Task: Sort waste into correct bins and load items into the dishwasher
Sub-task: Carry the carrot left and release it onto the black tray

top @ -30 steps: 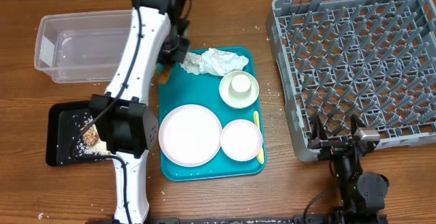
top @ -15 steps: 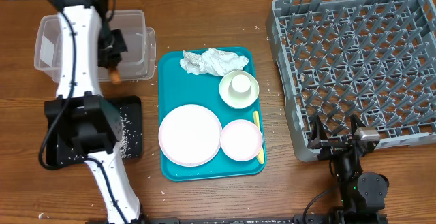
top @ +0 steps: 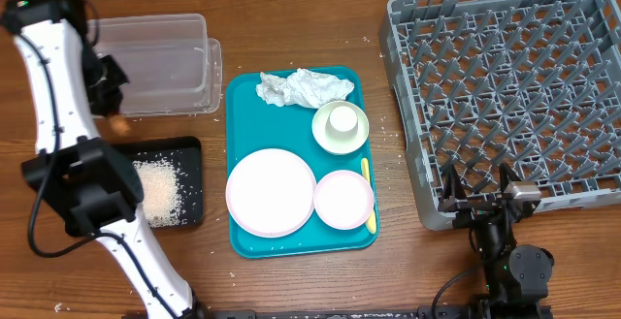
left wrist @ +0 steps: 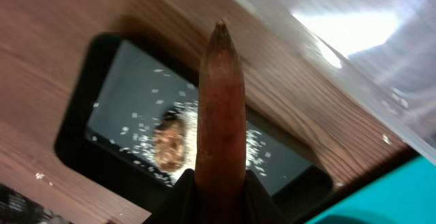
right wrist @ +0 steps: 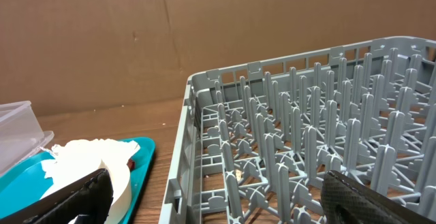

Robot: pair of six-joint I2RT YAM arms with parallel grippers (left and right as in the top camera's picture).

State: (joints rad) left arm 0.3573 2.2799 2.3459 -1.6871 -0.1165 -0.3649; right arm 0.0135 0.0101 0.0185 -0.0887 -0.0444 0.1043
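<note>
One each shows: teal tray (top: 247, 115), black tray (top: 191, 164), rack (top: 406, 96), tub (top: 160, 65), plate (top: 271, 192), dish (top: 343, 199), bowl (top: 355, 141), cup (top: 342, 119), spoon (top: 369, 212), napkin (top: 304, 88), stick (left wrist: 221, 108).

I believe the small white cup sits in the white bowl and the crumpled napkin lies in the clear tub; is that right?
Not quite: the overhead view shows the crumpled napkin on the teal tray; the cup part stands.
</note>
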